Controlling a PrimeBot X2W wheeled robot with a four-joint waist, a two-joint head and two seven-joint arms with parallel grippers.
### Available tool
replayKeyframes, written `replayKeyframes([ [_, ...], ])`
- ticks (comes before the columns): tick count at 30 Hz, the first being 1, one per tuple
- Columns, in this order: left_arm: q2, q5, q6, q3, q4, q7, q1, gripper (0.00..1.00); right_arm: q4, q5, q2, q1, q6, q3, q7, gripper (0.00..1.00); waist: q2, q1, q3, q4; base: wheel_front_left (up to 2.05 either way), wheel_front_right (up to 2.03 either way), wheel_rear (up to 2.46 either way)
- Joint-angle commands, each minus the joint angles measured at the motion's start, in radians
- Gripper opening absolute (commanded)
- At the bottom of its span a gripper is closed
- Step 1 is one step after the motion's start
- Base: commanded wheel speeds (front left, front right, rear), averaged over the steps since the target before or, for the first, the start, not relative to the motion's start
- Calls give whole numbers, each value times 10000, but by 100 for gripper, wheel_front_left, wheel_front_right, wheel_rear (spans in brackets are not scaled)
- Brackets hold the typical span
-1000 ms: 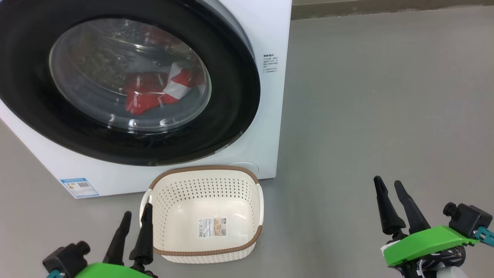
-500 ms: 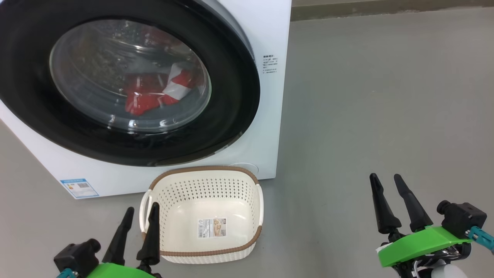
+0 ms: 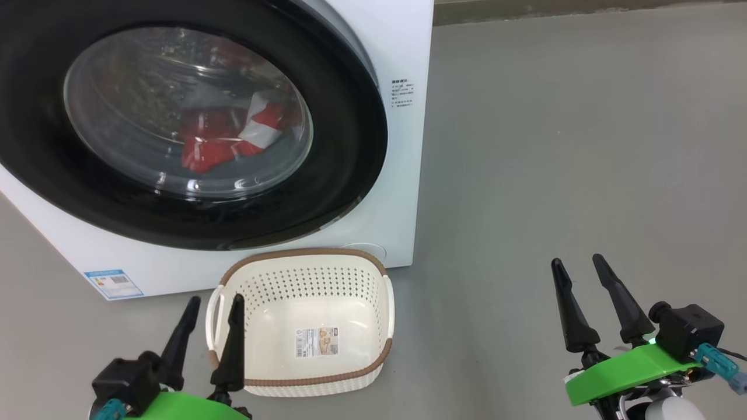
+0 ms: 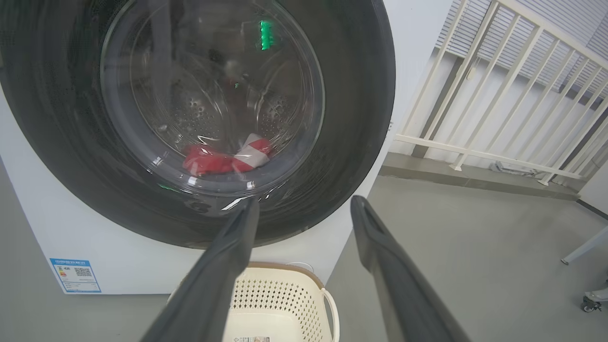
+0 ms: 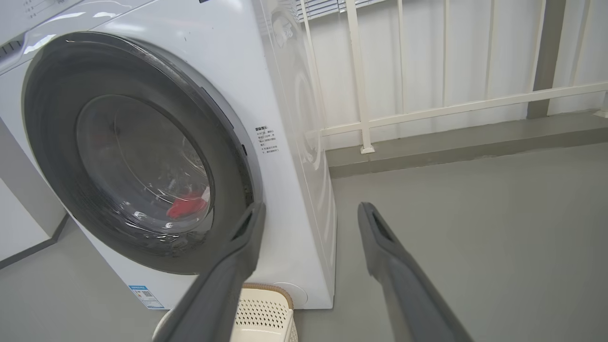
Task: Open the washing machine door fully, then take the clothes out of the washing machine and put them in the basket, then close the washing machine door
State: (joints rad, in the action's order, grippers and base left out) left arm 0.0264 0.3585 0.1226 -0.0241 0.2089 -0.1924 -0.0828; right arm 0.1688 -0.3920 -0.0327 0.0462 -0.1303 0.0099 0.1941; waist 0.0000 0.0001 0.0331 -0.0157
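Our left claw (image 3: 216, 297) has edged up beside the basket (image 3: 303, 253) and our right claw (image 3: 575, 258) has crept inward, both spread apart, empty; clothes (image 3: 204, 140) lie behind the shut washing machine door (image 3: 350, 134)

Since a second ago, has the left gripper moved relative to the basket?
Yes. The left gripper has shifted up and right in the head view against the basket, further across its left side.

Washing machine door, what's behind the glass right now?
Behind the washing machine door, red-and-white clothes lie at the bottom of the perforated drum. The door's black rim hides the drum's edges.
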Motion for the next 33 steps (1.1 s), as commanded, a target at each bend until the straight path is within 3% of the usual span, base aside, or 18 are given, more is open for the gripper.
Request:
replayKeyframes([
  [1, 195, -443, -63, 254, -286, -198, -426, 100, -338, 468, -134, 533, -4, 179, 184, 100, 0, 0, 18, -15, 0, 0, 0],
  [19, 239, -2187, -177, 261, -114, -694, -582, 100, -607, 2320, -175, 597, -4, 218, 676, 100, 0, 0, 47, -18, 0, 0, 0],
  [33, 239, -2187, -149, 282, -5, -694, -579, 100, -480, 2266, -175, 462, -4, 310, 676, 100, 0, 0, 56, 30, 0, 0, 0],
])
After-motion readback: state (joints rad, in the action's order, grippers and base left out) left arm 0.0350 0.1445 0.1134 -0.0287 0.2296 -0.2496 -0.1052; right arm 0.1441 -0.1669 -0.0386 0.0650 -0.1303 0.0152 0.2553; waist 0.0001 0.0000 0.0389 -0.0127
